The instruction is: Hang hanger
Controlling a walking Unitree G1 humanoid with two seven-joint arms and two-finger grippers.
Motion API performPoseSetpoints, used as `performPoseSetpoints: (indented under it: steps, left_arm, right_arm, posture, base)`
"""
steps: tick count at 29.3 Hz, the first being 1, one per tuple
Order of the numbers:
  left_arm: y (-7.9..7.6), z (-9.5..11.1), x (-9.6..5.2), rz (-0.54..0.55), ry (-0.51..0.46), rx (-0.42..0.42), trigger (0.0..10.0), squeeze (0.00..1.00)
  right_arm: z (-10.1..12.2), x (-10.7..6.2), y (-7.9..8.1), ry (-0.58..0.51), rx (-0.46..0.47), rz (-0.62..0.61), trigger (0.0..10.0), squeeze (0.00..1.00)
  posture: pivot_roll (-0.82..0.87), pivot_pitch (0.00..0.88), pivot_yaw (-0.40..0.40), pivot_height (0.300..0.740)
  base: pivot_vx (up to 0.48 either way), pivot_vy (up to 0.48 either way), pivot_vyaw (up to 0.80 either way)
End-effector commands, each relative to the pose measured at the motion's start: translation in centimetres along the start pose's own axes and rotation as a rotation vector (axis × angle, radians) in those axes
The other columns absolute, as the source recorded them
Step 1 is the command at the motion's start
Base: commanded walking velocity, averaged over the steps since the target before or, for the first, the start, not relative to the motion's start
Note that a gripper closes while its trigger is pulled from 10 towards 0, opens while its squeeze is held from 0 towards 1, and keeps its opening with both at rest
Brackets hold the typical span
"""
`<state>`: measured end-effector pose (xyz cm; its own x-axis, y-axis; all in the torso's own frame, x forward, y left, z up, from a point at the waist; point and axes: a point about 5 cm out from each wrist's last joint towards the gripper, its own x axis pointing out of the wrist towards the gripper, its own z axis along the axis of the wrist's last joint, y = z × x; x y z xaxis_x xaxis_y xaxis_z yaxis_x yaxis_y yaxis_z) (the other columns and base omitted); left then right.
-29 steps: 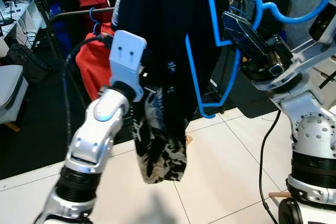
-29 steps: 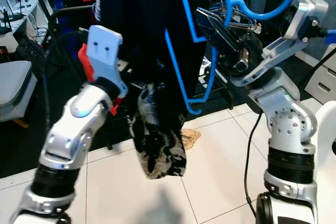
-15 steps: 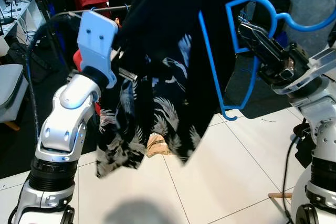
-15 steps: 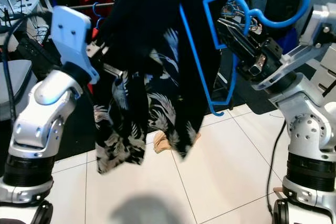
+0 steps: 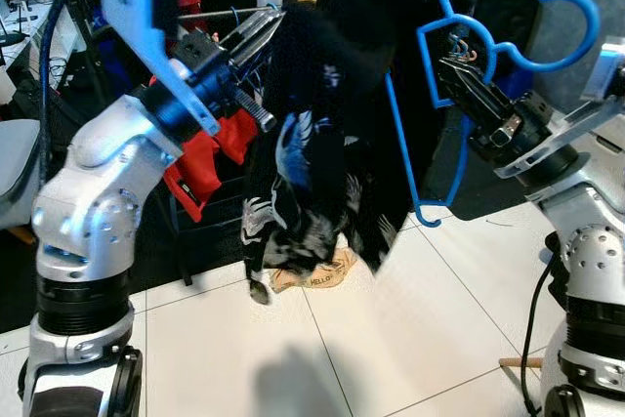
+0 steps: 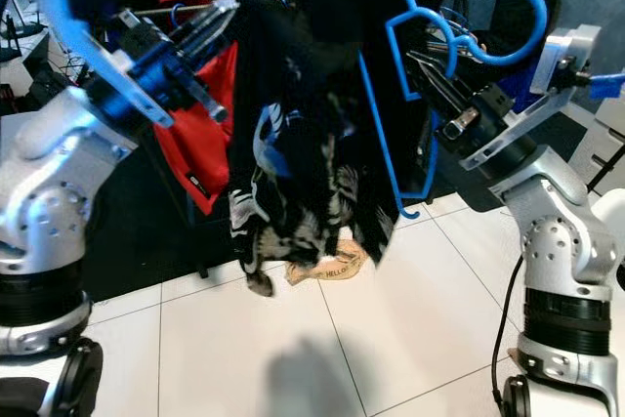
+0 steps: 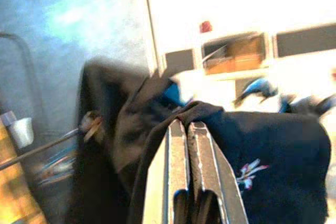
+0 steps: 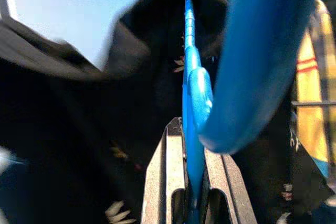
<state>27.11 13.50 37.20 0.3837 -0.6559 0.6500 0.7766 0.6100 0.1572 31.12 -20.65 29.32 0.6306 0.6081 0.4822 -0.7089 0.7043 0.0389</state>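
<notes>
So we've got a bright blue plastic hanger (image 5: 459, 95) held up in the air, long axis near vertical, hook curling toward our right. Right gripper (image 8: 190, 182) fingers clamp its bar; left gripper (image 7: 187, 145) fingers pinch the dark floral-print shirt (image 5: 312, 163) (draped over it).

- Left gripper (image 5: 262, 28): now higher and further forward than a second ago, near the clothes rail (image 5: 210, 15), fingers closed on dark cloth.
- Shirt (image 5: 312, 158): previously hanging long and spread; now bunched and lifted, its hem higher above the floor.
- Blue hanger (image 5: 459, 95): tilted differently, hook (image 5: 562, 21) lower in the picture.
- Camera view: steady, red garment (image 5: 210, 148) now exposed.
</notes>
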Motion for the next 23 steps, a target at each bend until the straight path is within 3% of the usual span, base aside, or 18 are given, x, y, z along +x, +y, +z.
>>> performPoseSetpoints:
  steps: [1,8,13,15,23]
  left_arm:
    - [-0.3,1.4,0.4,-0.032,-0.079,-0.041,0.0,0.00]
    - [-1.1,2.3,2.0,-0.089,-0.198,-0.196,0.0,0.00]
    - [-1.7,2.6,2.7,-0.154,-0.306,-0.420,0.0,0.00]
    - [-2.2,2.4,3.1,-0.175,-0.302,-0.464,0.0,0.00]
    - [-2.8,1.9,3.7,-0.186,-0.307,-0.538,0.0,0.00]
  right_arm:
    - [-0.1,0.6,0.1,-0.002,-0.021,-0.002,10.0,0.00]
    - [-1.4,1.3,-1.1,0.027,-0.053,-0.123,10.0,0.00]
    - [-2.0,2.5,-2.7,0.027,-0.066,-0.329,10.0,0.00]
    - [-3.3,2.9,-3.1,0.096,-0.080,-0.397,10.0,0.00]
    - [-5.3,3.5,-2.7,0.209,-0.119,-0.427,10.0,0.00]
  posture:
    - [0.02,0.028,0.021,0.740]
    - [0.02,0.039,0.025,0.740]
    - [0.02,0.033,0.036,0.740]
    - [0.03,0.026,0.033,0.740]
    - [0.04,0.023,0.031,0.740]
  base:
    - [0.000,0.000,0.00]
    - [0.000,0.000,0.00]
    - [0.000,0.000,0.00]
    - [0.000,0.000,0.00]
    - [0.000,0.000,0.00]
